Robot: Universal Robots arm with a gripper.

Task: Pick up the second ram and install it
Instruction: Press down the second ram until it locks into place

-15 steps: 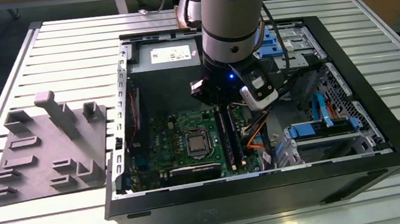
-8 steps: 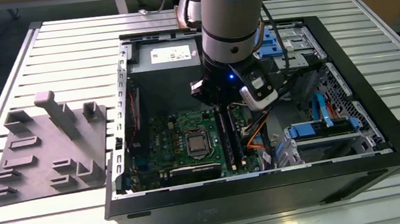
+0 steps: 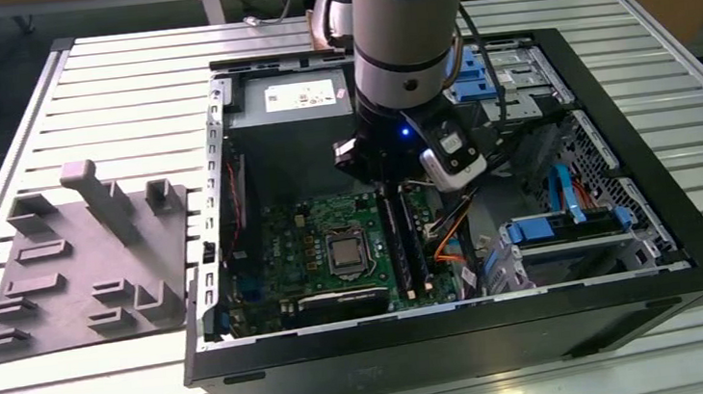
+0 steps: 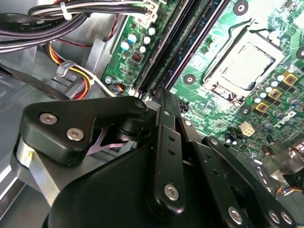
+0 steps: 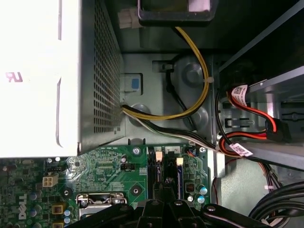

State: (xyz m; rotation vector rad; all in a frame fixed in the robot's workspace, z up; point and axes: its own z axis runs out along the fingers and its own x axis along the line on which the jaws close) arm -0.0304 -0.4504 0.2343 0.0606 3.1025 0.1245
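Now the gripper (image 3: 392, 188) hangs just over the motherboard (image 3: 317, 244) slots, fingers seemingly pressed together.
Beside the processor socket (image 3: 348, 252), the second ram (image 3: 416, 249) lies lengthwise in its slot, pointing toward the power supply (image 3: 289, 106).

Arm upright, gripper (image 3: 392, 185) pointing straight down, fingers together

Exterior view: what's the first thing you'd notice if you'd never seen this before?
The big grey robot arm reaching down into the open computer case on the slatted table. Its black tool sits right over the memory slots of the green motherboard, beside the shiny processor socket. On the exterior view's left lies a grey foam tray.
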